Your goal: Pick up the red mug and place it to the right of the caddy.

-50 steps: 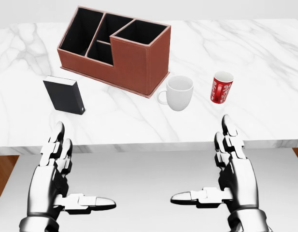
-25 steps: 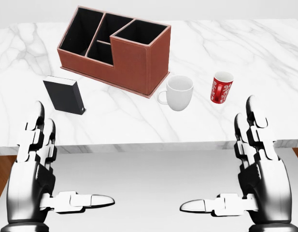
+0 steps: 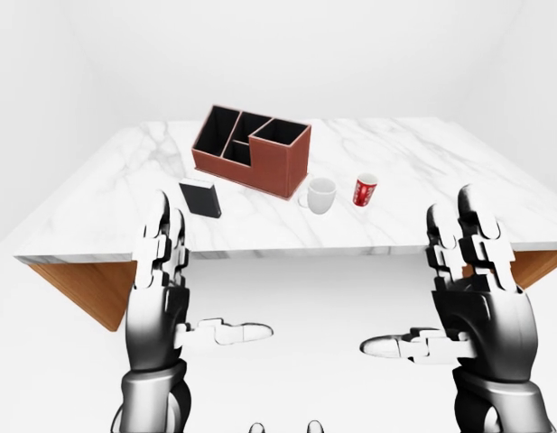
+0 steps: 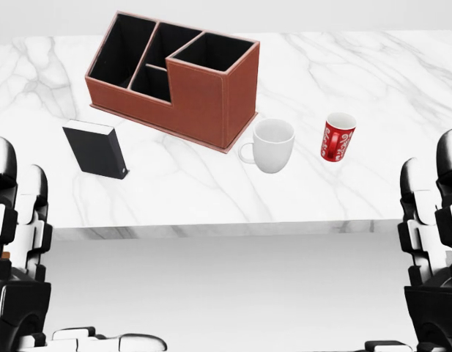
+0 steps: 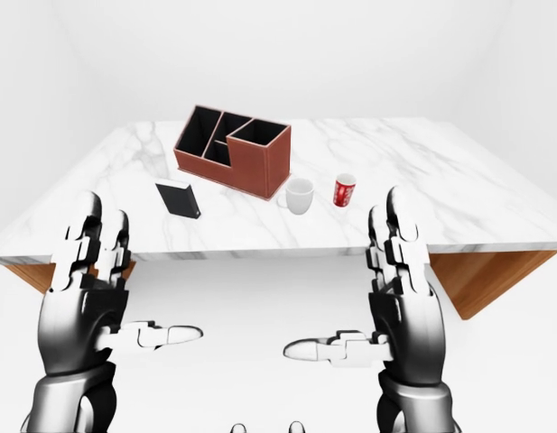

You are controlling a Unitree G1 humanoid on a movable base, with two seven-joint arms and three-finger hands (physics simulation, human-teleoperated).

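A bare white room surrounds a white marble tabletop with grey veining (image 3: 413, 153), whose brown wooden underside shows at both near corners only in the two eye views. On it stands a reddish-brown leather-look caddy with black-lined compartments (image 4: 183, 77), a tall block at its right end and lower open slots to the left. Just right of the caddy's near corner sits a plain white ceramic mug (image 4: 272, 145), handle turned to the left, and further right, apart from it, stands the small red mug with white patterning (image 4: 337, 136), upright and well back from the table's near edge (its handle is hard to make out). A small black box-like object (image 4: 97, 149) stands left of the caddy, toward the near edge. The eye views show both hands whole: the silver and black left hand (image 3: 165, 302) and the right hand (image 5: 400, 311) are held up short of the table, fingers straight and close together, thumbs pointing inward toward each other, holding nothing. In the head view the hands are cut off at the left and right borders, with only upright fingers and parts of both thumbs visible at the bottom.
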